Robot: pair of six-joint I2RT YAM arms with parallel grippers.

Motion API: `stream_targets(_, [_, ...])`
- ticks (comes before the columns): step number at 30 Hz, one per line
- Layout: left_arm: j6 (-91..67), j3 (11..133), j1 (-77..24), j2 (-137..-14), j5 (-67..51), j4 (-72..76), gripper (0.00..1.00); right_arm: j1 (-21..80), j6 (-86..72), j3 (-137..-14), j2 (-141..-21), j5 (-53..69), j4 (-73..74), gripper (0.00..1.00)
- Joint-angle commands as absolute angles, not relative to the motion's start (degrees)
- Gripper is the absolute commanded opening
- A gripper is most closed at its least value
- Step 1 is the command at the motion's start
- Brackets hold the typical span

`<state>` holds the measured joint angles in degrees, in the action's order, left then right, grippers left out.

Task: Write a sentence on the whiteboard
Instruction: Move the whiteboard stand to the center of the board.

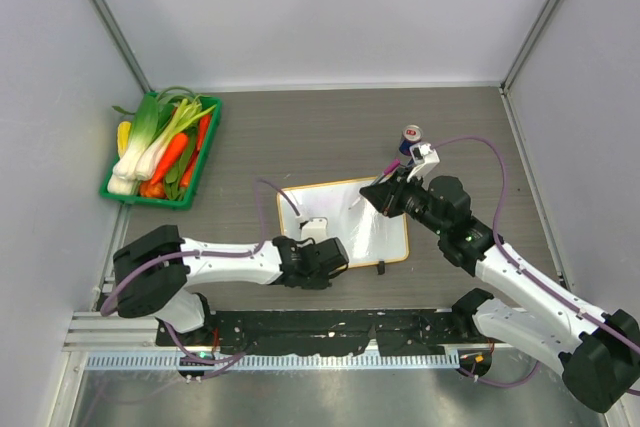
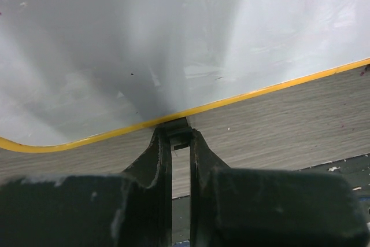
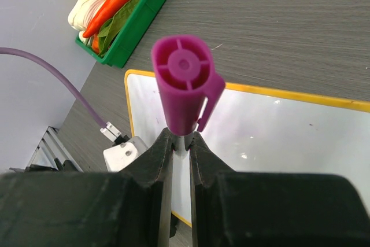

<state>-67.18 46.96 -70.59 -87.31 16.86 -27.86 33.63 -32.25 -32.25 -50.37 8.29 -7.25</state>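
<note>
The whiteboard point(image 1: 372, 235) lies flat mid-table, white with a thin orange frame; no writing shows on it. It also shows in the left wrist view point(image 2: 173, 44) and the right wrist view point(image 3: 277, 125). My left gripper point(image 1: 318, 259) point(image 2: 180, 134) is at the board's near edge, shut on a black clip foot point(image 2: 176, 125). A second clip foot point(image 1: 380, 268) sticks out from the near edge. My right gripper point(image 1: 385, 195) point(image 3: 184, 140) is shut on a marker point(image 3: 184, 85) with a magenta cap on its back end, held over the board's far right part.
A green tray point(image 1: 195, 179) of vegetables stands at the far left, also in the right wrist view point(image 3: 139, 21). A drink can point(image 1: 412, 136) stands just behind the right gripper. A purple cable point(image 1: 270, 192) arcs over the board's left corner. Grey walls enclose the table.
</note>
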Motion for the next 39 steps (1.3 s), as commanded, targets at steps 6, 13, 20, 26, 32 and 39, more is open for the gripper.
stream_targets(6, [-71.5, 47.8, -74.3, -86.9, 16.2, -31.2, 0.18, 33.4, -33.2, -32.7, -49.7, 9.0, -9.4, 0.01])
stream_targets(13, [-72.0, 46.9, -76.5, -82.6, 19.2, -30.9, 0.75, 33.3, -33.0, -32.7, -49.4, 8.7, -9.4, 0.01])
stream_targets(20, [-68.1, 43.7, -76.6, -75.0, 20.2, -27.4, 0.85, 33.4, -33.4, -32.3, -50.2, 9.1, -10.0, 0.01])
stream_targets(26, [-59.8, 47.3, -74.1, -69.7, 21.9, -31.0, 0.9, 33.3, -33.4, -32.3, -50.2, 9.5, -10.4, 0.01])
stream_targets(32, [-49.1, 50.1, -64.5, -66.1, 15.7, -29.9, 0.93, 33.3, -34.0, -32.3, -50.1, 10.3, -10.5, 0.01])
stream_targets(39, [-38.9, 54.0, -49.2, -61.6, 5.6, -30.2, 0.93, 33.3, -34.2, -32.7, -49.5, 10.5, -9.8, 0.01])
